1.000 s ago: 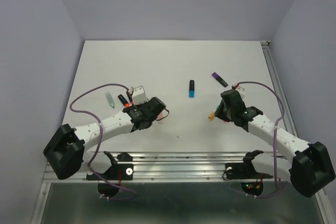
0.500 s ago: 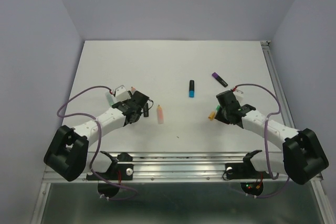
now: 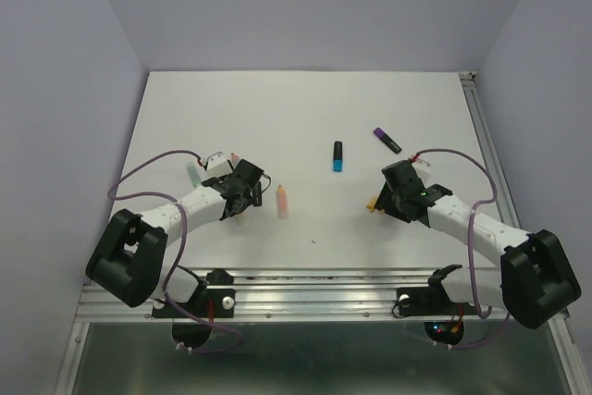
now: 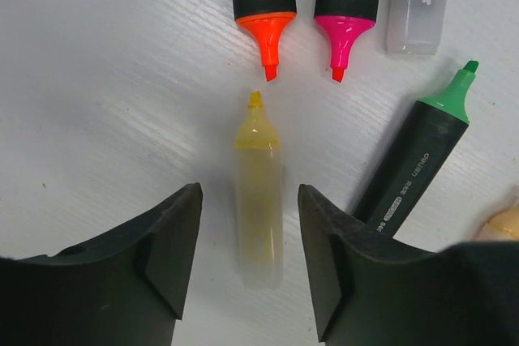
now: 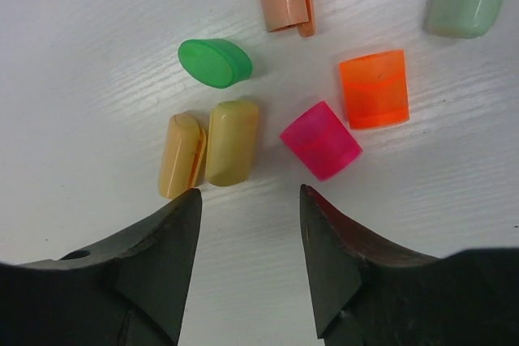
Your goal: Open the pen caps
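Left of the blue-capped marker (image 3: 339,156) and nearer the arm bases: left gripper (image 4: 251,265), jaws partly spread either side of an uncapped yellow marker (image 4: 258,192), touching neither side, gripping nothing. Right of that marker and nearer: right gripper (image 5: 250,257), jaws likewise apart and empty, just short of loose pen caps (image 5: 320,140) in green, yellow, pale orange, pink and orange. Capped: the blue one, plus a purple-capped marker (image 3: 387,140) right of it, farther back.

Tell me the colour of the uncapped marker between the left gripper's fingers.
Pale yellow marker; best in the left wrist view.
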Tool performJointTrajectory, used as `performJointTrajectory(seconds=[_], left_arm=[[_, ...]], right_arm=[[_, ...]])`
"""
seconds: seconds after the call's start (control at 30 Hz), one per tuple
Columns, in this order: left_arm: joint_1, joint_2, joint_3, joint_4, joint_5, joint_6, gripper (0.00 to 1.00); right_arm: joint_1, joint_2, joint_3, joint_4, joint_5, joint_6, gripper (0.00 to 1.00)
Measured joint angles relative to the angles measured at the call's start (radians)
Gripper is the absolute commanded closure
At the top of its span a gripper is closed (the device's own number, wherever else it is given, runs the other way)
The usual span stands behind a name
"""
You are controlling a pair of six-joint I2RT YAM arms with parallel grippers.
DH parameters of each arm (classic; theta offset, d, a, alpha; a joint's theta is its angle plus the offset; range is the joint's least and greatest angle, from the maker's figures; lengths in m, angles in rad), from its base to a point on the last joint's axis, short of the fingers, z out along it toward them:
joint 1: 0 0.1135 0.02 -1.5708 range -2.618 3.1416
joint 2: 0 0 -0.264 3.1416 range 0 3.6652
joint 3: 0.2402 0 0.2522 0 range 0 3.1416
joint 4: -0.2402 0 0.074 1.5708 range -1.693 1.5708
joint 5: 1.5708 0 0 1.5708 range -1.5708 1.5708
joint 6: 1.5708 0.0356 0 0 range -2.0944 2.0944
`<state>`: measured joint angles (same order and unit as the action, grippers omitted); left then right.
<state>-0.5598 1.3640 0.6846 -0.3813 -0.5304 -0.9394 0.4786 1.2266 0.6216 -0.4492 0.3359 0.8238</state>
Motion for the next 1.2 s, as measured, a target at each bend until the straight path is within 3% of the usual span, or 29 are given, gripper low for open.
performJointTrajectory(seconds=[0.1,0.2,0.27,0.3,0.33,0.37,0.73,0.8,1.03,1.2], left_arm=[[0.000,-0.002,0.000,0.001,0.004,0.011,0.24],[0.000,-0.011,0.001,0.000,0.008,0.023,0.20],[0.001,-0.023,0.007,-0.001,0.018,0.035,0.18],[0.001,-0.029,0.013,-0.003,0.026,0.041,0.18],[0.001,-0.037,0.021,-0.003,0.034,0.049,0.18],[0.001,-0.045,0.030,-0.004,0.040,0.055,0.01],[-0.020,-0.060,0.242,0.148,0.200,0.217,0.01],[-0.028,0.001,0.315,0.154,0.218,0.237,0.01],[-0.087,0.431,0.730,0.198,0.286,0.320,0.01],[-0.136,0.688,0.998,0.135,0.311,0.377,0.01]], right_arm=[[0.000,-0.032,0.000,-0.011,-0.005,-0.008,0.31],[0.000,-0.085,0.000,-0.015,-0.011,-0.028,0.29],[0.000,-0.126,0.002,-0.015,-0.014,-0.047,0.19],[0.000,-0.155,0.004,-0.016,-0.015,-0.055,0.00],[0.000,-0.166,0.005,-0.018,-0.016,-0.063,0.00],[0.000,-0.184,0.008,-0.019,-0.019,-0.074,0.00],[0.000,-0.318,0.017,-0.040,0.021,-0.082,0.00],[0.000,-0.331,0.017,-0.040,0.036,-0.081,0.00],[0.000,-0.337,0.017,-0.040,0.111,-0.066,0.00],[0.000,-0.351,-0.002,-0.026,0.128,-0.060,0.00]])
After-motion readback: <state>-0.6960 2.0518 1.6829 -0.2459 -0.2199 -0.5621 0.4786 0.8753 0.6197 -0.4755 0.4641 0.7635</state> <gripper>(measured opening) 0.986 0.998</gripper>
